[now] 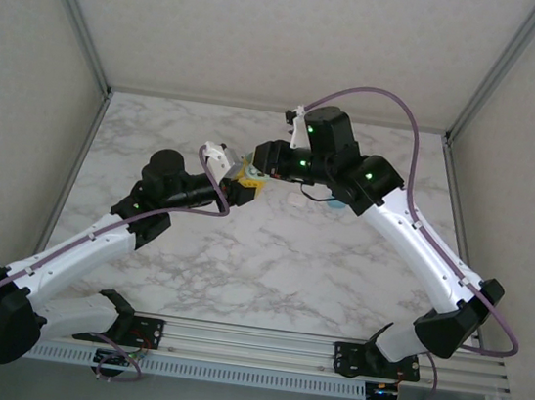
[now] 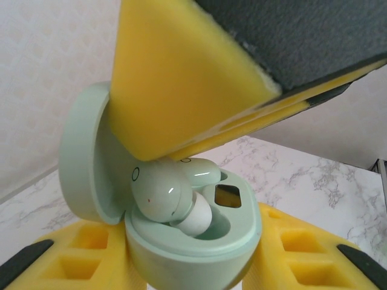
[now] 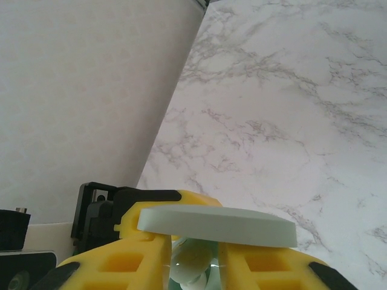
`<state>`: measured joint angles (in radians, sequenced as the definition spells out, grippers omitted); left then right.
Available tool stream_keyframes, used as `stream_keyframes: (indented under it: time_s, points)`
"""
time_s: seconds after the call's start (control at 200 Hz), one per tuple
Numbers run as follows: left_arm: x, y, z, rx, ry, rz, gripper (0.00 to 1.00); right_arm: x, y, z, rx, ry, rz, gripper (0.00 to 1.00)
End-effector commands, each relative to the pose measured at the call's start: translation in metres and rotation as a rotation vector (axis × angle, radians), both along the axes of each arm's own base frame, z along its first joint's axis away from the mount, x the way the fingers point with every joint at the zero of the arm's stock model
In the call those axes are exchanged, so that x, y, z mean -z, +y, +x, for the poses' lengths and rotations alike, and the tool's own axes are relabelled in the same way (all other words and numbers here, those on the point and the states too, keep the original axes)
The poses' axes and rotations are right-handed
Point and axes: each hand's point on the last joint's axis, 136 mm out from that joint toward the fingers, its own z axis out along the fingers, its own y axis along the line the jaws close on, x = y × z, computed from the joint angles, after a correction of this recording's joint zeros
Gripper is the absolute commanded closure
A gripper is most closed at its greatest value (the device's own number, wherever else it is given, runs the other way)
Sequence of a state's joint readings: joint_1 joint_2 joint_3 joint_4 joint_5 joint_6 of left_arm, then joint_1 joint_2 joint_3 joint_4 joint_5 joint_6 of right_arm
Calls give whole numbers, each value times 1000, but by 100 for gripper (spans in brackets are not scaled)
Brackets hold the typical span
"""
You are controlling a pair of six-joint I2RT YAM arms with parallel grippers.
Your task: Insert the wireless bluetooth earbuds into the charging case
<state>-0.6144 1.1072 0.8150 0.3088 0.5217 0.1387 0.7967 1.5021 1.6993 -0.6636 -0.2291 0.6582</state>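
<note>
— Where do they meet?
— Over the marble table (image 1: 268,269), just 11 o'clock of its middle. The left gripper (image 1: 236,189) clamps the open mint charging case (image 2: 199,254).
— And the right gripper (image 1: 261,173)?
— Part open, just above a mint earbud (image 2: 166,193) in the case's 9 o'clock well.

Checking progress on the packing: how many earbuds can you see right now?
2: mint earbuds, resting in the open mint case. Others may be hidden.
</note>
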Motion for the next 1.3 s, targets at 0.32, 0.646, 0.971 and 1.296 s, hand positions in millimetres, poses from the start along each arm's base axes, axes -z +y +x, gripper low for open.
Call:
stream_keyframes:
  time_s: [0.32,0.646,0.971,1.296]
  points:
    - [-28,-3,-6,21,-71,-47,81,6,0,-13,-41,-17,-71,73]
    - [-27,-3,-4,16,-69,-45,81,2,0,-22,-79,-19,-53,73]
    - [-28,-4,-4,18,-67,-46,81,-6,3,-32,-141,-52,-15,73]
    - [-26,-4,-7,28,-63,-39,81,-19,-8,-24,-68,-107,-14,69]
